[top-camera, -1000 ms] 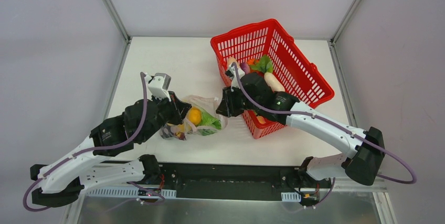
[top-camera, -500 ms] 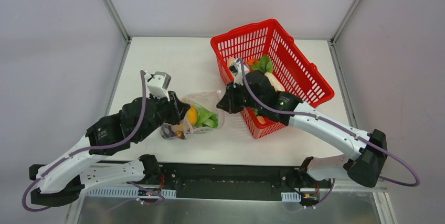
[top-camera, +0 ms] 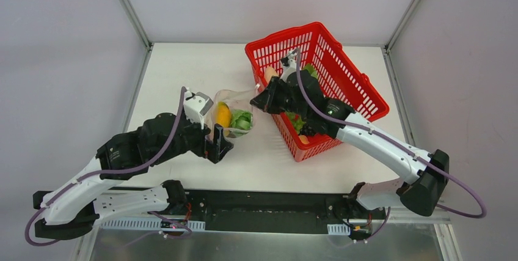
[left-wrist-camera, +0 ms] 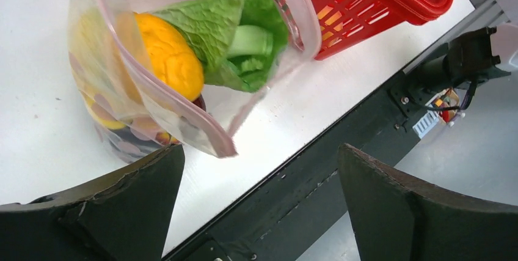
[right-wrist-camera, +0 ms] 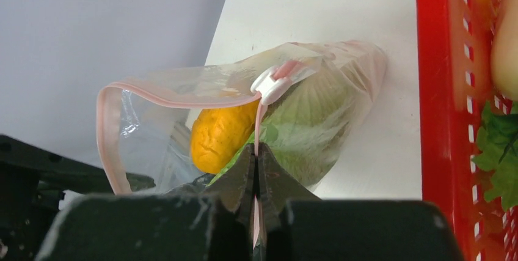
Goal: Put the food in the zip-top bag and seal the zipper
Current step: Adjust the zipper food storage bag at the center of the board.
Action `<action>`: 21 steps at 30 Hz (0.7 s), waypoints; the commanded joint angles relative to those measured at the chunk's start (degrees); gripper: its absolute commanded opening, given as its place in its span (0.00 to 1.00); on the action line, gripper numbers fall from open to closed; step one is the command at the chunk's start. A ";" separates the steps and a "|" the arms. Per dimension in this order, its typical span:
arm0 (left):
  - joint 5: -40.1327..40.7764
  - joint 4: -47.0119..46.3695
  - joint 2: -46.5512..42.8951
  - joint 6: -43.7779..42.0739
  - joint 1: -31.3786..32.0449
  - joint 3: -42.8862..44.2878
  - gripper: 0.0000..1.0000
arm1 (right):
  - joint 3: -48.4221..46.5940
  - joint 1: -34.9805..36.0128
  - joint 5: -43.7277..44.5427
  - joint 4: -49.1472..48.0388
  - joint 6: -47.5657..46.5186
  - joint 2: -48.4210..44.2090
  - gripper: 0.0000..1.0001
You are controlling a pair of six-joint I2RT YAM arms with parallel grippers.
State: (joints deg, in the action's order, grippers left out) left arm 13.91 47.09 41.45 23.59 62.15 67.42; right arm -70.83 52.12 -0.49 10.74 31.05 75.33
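The clear zip-top bag [top-camera: 233,114] stands in the middle of the table with its mouth held up and open. Inside it are food pieces: an orange piece [left-wrist-camera: 168,53], a green leafy one [left-wrist-camera: 238,35] and darker pieces at the bottom. My right gripper [right-wrist-camera: 256,151] is shut on the pink zipper [right-wrist-camera: 183,97], just below the white slider [right-wrist-camera: 269,84]. In the top view it [top-camera: 260,99] sits at the bag's right edge. My left gripper [left-wrist-camera: 256,163] is open just near of the bag, nothing between its fingers.
The red mesh basket [top-camera: 281,35] stands right of the bag, close against it, with more food inside, such as a green leafy piece [top-camera: 311,71]. The right arm reaches across the basket's near corner. The table's black front rail [left-wrist-camera: 342,151] lies nearer than the left gripper.
My left gripper opened, let go of the bag and drew back toward the near edge. My right gripper shut on the zipper and pulled the bag's mouth up and toward the basket.
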 commanded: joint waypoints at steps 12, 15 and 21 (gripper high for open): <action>19.31 -6.66 -1.50 -19.41 2.01 -5.28 0.92 | -7.54 -3.19 -1.46 -2.09 2.58 3.42 0.00; 17.22 -12.71 -3.32 -26.60 2.01 -9.60 0.95 | -7.49 -3.39 -1.87 -2.00 2.36 3.40 0.00; 13.21 -28.93 -7.07 -37.73 2.01 -19.92 0.89 | -7.46 -3.69 -2.85 -2.30 2.26 3.33 0.00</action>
State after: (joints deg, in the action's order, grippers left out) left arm 27.75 32.56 36.88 -3.66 63.77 52.45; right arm -75.00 48.84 -2.20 10.94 33.01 79.09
